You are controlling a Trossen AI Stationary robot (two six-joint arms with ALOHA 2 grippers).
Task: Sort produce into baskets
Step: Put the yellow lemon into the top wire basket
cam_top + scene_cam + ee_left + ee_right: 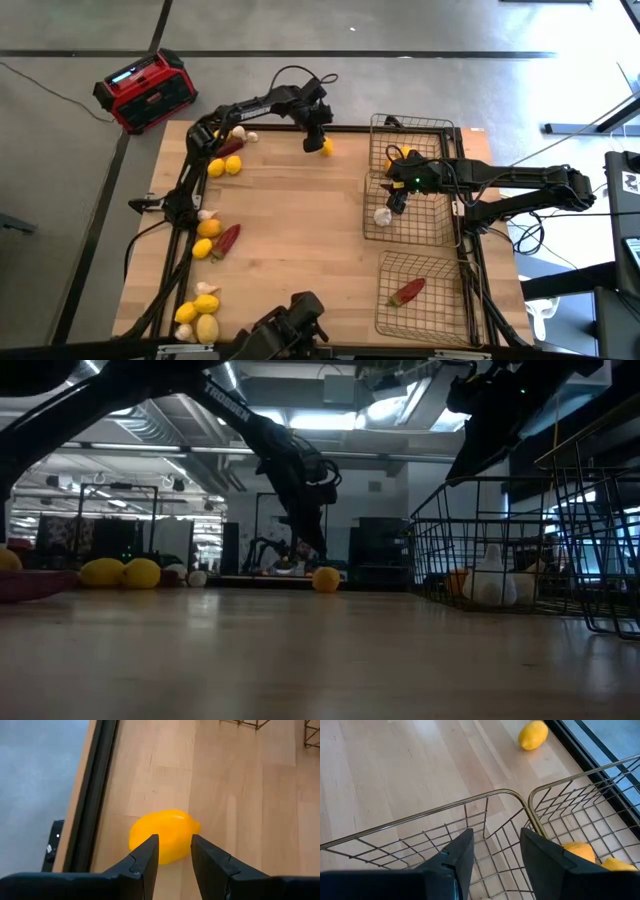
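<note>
A lemon lies on the table near the far edge; it also shows in the left wrist view and the low view. My left gripper hangs just above it, open by a narrow gap and empty. Three wire baskets stand on the right. The far one holds lemons. The middle one holds a garlic bulb. The near one holds a chili. My right gripper is open and empty over the middle basket's far left corner.
More lemons, garlic and chilies lie along the table's left edge. A red-and-black radio stands on the floor beyond the far left corner. Black frame rails run along the table's sides. The table's middle is bare wood.
</note>
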